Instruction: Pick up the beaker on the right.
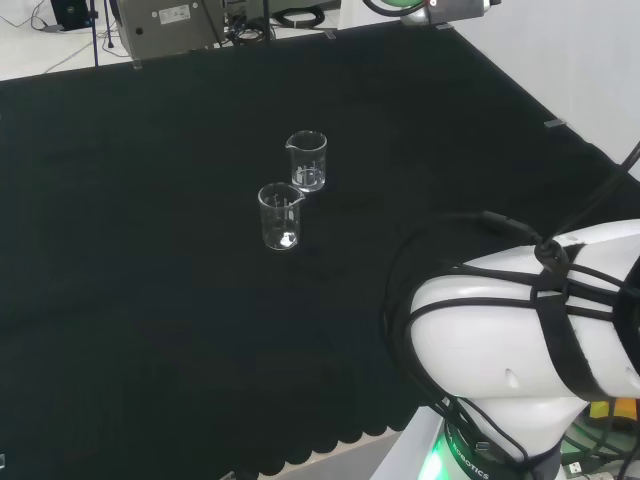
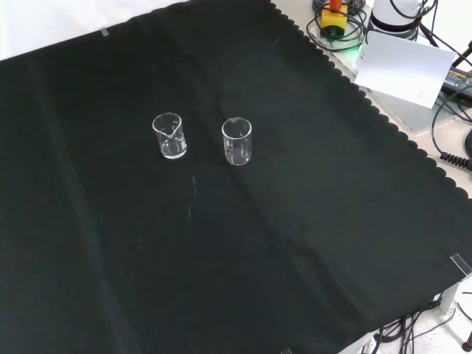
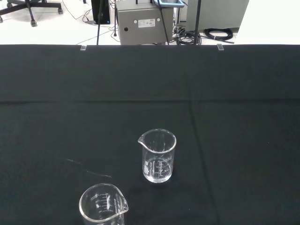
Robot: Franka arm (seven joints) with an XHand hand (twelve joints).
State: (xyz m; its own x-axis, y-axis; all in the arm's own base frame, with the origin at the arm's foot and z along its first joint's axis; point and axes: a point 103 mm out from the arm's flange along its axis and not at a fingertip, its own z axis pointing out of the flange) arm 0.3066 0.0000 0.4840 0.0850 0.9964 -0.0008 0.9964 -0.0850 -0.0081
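Two small clear glass beakers stand upright and empty on the black cloth, close together but apart. In the head view one beaker stands farther off and slightly right, the other beaker nearer and left. In the front view they stand side by side: one beaker on the left, the other beaker on the right. The wrist view looks at them from a distance, with one beaker farther off and the other beaker close to the camera.
The arm's white link wrapped in black cables fills the head view's lower right. The cloth's scalloped edge runs along the front view's right, with cables and a white sheet beyond it. A grey cabinet stands past the far edge.
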